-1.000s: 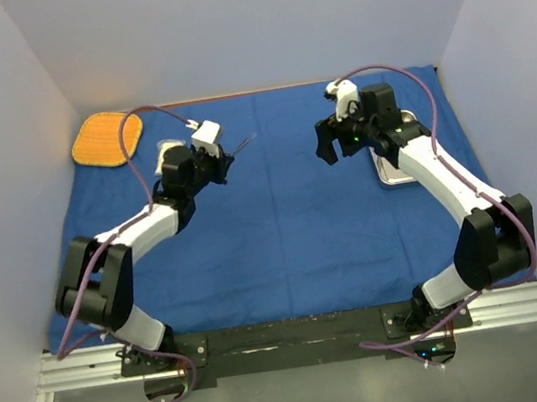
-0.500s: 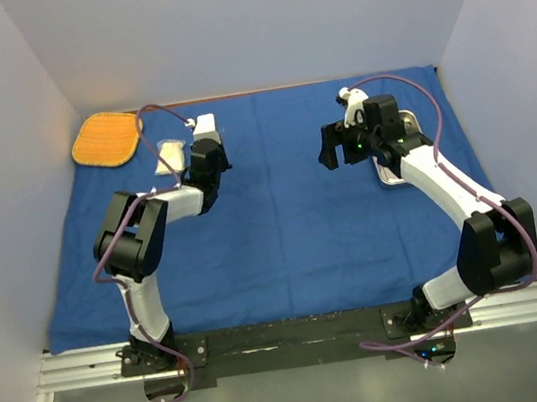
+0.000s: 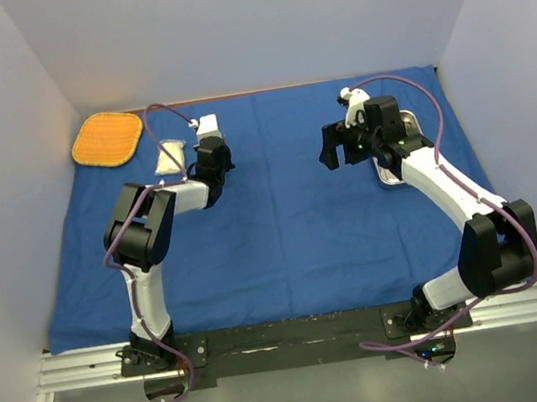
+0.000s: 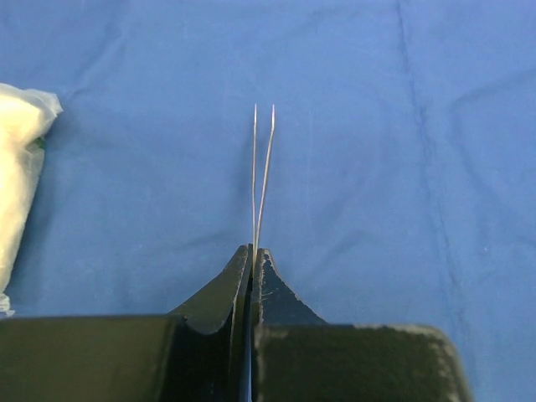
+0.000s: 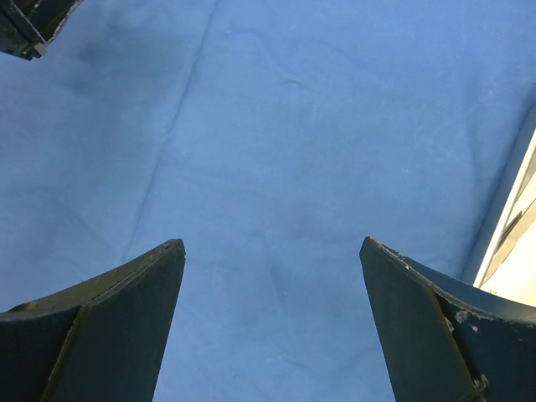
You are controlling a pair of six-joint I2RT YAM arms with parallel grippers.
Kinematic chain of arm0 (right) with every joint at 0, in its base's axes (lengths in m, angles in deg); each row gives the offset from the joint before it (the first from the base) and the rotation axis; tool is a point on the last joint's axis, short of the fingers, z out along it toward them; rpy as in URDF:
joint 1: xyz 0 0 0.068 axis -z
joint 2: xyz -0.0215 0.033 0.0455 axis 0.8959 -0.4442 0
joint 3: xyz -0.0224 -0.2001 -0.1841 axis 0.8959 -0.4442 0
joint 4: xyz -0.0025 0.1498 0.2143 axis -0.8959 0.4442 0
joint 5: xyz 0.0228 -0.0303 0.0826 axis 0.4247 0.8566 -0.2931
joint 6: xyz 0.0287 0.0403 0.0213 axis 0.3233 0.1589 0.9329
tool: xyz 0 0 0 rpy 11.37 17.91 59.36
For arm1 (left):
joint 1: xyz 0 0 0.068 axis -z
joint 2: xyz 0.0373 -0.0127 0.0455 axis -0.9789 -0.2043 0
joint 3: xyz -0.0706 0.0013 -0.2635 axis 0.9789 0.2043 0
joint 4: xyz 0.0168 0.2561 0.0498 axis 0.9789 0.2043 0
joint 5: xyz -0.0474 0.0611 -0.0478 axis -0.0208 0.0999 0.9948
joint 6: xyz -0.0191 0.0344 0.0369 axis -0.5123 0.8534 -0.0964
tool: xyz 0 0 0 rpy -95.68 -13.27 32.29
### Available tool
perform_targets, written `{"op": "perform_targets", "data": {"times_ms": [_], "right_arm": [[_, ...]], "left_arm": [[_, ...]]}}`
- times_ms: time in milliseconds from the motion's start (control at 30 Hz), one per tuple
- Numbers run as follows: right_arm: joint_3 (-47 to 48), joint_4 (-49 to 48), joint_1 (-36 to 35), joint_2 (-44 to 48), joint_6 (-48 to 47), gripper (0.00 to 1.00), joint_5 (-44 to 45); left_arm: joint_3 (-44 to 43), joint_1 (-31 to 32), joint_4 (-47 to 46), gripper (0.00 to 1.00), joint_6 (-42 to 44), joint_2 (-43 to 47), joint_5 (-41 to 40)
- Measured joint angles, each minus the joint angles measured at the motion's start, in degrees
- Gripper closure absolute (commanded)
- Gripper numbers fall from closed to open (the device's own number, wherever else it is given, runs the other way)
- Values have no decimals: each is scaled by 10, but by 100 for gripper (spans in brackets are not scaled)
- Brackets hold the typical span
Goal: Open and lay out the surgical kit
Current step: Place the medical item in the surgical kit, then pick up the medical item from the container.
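Blue cloth wrap lies opened flat over most of the table, with faint creases running across it.

Left gripper sits over the far-left part of the cloth, fingers pressed together on the forceps. The butt end is buried between the fingers. Only the two thin tines stick out, tips slightly apart, with blue cloth behind them. From the top camera the forceps is too thin to pick out against the arm.

Gauze pack rests on the cloth just left of the left gripper, near the orange mat at the far-left corner. In the left wrist view the pack is cut off by the frame's left edge, so only its right end shows.

Right gripper hangs over the far-right part of the cloth, fingers spread wide, with only bare cloth showing between them.

Steel tray lies on the cloth at the far right, under the right forearm. The arm covers most of it, and only the near corner and a bit of the far rim show. A pale strip at the right edge of the right wrist view is probably the tray's rim, though it is cut off too much to be sure.
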Motion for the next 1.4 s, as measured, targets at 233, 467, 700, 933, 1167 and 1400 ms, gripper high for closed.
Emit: {"op": "perform_targets", "data": {"times_ms": [233,467,700,933,1167,1400], "right_arm": [[0,-2,0,0,0,9,0],[-5,-4,0,1,0,9,0],[-9,-4,0,1,-1,9,1],[-7,2,0,0,0,9,35],[50,33,27,-47,21,13,107],[80,48,107,-125,86,23,182]], "left_arm": [[-8,0,29,84,-9,-9,10],[-13,0,52,78,-9,-16,15],[-29,0,74,66,-10,-22,17],[-63,0,151,39,-3,0,19],[-83,0,226,0,54,125,23],[-16,0,269,0,104,306,18]]}}
